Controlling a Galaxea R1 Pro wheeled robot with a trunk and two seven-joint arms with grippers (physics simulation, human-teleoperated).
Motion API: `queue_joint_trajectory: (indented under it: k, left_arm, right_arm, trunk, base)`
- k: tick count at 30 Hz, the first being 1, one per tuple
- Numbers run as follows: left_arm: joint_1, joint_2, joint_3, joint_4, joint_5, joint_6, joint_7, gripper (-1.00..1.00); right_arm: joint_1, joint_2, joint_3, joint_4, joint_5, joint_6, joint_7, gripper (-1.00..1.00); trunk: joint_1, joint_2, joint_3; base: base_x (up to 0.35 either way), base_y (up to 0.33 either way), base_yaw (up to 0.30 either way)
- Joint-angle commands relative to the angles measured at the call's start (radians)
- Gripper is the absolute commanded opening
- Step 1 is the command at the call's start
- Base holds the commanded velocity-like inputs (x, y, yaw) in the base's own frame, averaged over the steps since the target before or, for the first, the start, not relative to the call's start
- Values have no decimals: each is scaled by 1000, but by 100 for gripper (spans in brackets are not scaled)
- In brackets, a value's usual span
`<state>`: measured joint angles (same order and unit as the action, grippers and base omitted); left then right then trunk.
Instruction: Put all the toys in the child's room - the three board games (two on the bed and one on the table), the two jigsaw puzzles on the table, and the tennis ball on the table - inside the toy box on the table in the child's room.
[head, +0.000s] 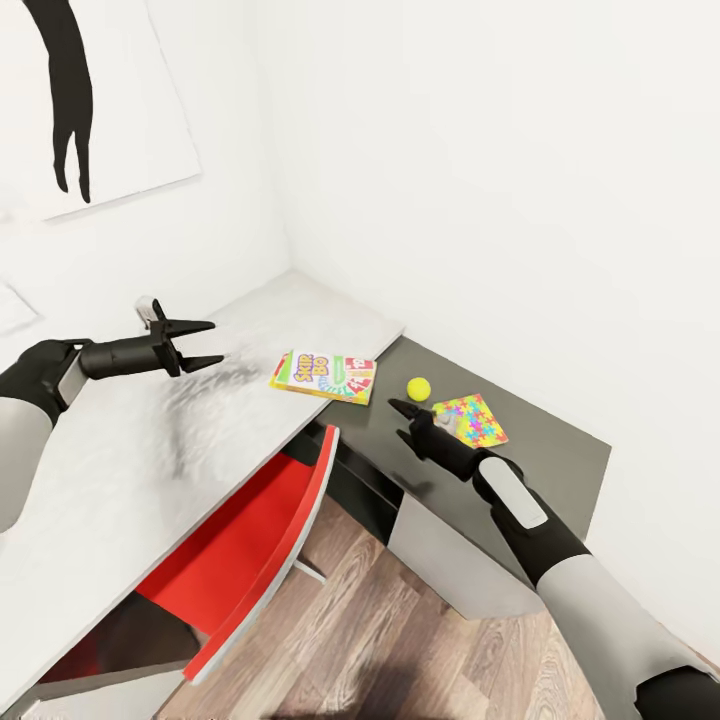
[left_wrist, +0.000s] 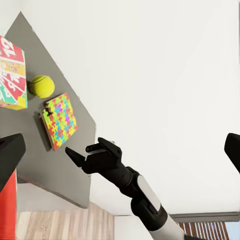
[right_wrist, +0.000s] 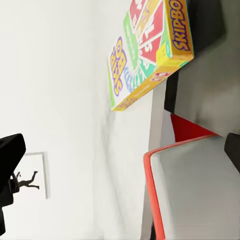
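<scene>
On the table, the yellow-orange-green "SKIP BO" board game (head: 325, 376) lies flat where the pale grey top (head: 120, 470) meets the lower dark grey wing (head: 540, 450). The tennis ball (head: 418, 388) and a multicoloured jigsaw puzzle (head: 474, 420) rest on the wing. My right gripper (head: 397, 419) hovers open just in front of the ball and beside the puzzle, holding nothing. My left gripper (head: 217, 341) is open and empty above the pale top, left of the board game. The left wrist view shows the ball (left_wrist: 42, 86), puzzle (left_wrist: 60, 120) and right gripper (left_wrist: 87, 150). The toy box and bed are out of view.
A red chair (head: 250, 550) is tucked under the pale top, its back close to the wing's edge. White walls meet in a corner behind the table, with a black silhouette picture (head: 70, 100) at the left. Wood-plank floor (head: 400, 640) lies below.
</scene>
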<state>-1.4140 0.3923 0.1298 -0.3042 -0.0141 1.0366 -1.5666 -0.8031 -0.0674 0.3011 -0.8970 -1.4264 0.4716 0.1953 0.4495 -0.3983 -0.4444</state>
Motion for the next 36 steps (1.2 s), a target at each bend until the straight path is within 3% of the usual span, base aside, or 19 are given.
queue_joint_trajectory:
  k: [1, 36]
  left_arm:
    - [0, -1, 1, 0, -2, 11, -4, 100]
    - [11, -6, 1, 0, 0, 11, -4, 100]
  right_arm:
    - [-1, -1, 2, 0, -4, 1, 2, 100]
    - [-1, 3, 3, 7, -1, -9, 2, 100]
  trunk:
    - [1, -2, -1]
    - [1, -2, 7]
  base:
    - [0, -5, 185]
    - [0, -49, 52]
